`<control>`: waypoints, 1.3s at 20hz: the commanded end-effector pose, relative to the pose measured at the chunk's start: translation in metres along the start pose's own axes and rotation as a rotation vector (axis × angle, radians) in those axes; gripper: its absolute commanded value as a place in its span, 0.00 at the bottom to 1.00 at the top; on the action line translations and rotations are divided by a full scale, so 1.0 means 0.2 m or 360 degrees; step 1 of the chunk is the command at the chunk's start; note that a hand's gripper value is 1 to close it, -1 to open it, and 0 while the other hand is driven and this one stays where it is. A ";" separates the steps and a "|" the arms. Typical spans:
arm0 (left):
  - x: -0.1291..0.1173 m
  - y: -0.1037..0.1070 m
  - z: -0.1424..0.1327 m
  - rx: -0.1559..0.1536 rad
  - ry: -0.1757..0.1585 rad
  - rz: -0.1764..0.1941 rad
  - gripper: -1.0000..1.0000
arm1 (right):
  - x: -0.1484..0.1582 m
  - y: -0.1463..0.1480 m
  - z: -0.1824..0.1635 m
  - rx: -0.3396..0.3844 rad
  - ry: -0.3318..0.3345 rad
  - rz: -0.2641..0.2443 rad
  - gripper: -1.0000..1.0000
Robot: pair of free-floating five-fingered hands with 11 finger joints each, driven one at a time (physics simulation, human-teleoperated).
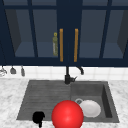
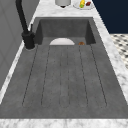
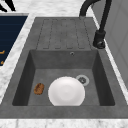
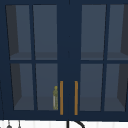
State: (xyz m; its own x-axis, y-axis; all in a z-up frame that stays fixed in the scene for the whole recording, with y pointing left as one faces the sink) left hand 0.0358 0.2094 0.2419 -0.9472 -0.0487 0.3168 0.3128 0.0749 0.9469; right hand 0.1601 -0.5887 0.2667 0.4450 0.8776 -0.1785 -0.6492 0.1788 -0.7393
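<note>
At the sink's front edge, a hand beside a red ball

Near the front left corner of the sink (image 1: 27, 100), the left hand (image 1: 38, 117) hangs with its two fingers apart on nothing, just left of the red ball (image 1: 67, 114). Inside the basin, a white plate (image 3: 66, 91) lies beside the drain (image 3: 82, 80), a brown sponge (image 3: 39, 88) nearby. Behind stands the black faucet (image 1: 68, 75).

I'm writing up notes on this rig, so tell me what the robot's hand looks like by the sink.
The hand in the front view is solid matte black, a small two-fingered gripper. A thin black part runs from it down to the picture's bottom edge. No markings, logos or colour accents are visible on it; it reads as a plain dark silhouette against the grey sink.
</note>
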 end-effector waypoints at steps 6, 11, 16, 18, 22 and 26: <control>0.00 0.00 0.00 0.0000 0.0000 0.0000 0.50 | 0.06 0.00 -0.15 -0.0092 0.0029 -0.0031 0.00; 0.00 0.00 0.00 0.0000 0.0000 0.0000 0.50 | 0.09 0.06 -0.25 -0.0139 0.0075 -0.0118 0.00; 0.00 0.00 0.00 0.0000 0.0000 0.0000 0.50 | 0.10 0.16 -0.42 -0.0124 0.0025 -0.0168 0.00; 0.00 0.00 0.00 0.0000 0.0000 0.0000 0.50 | 0.06 0.18 -0.50 -0.0110 -0.0025 -0.0174 0.00; 0.00 0.00 0.00 0.0000 0.0000 0.0000 0.50 | -0.01 0.19 -0.61 -0.0110 -0.0139 -0.0211 0.00; 0.00 0.00 0.00 0.0000 0.0000 0.0000 0.50 | -0.06 0.14 -0.67 -0.0059 -0.0201 -0.0207 0.00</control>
State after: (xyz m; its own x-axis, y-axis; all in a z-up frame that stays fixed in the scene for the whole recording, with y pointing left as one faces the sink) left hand 0.0358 0.2094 0.2419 -0.9472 -0.0487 0.3168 0.3128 0.0749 0.9469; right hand 0.2099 -0.6409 0.1598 0.4611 0.8864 -0.0408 -0.5738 0.2628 -0.7756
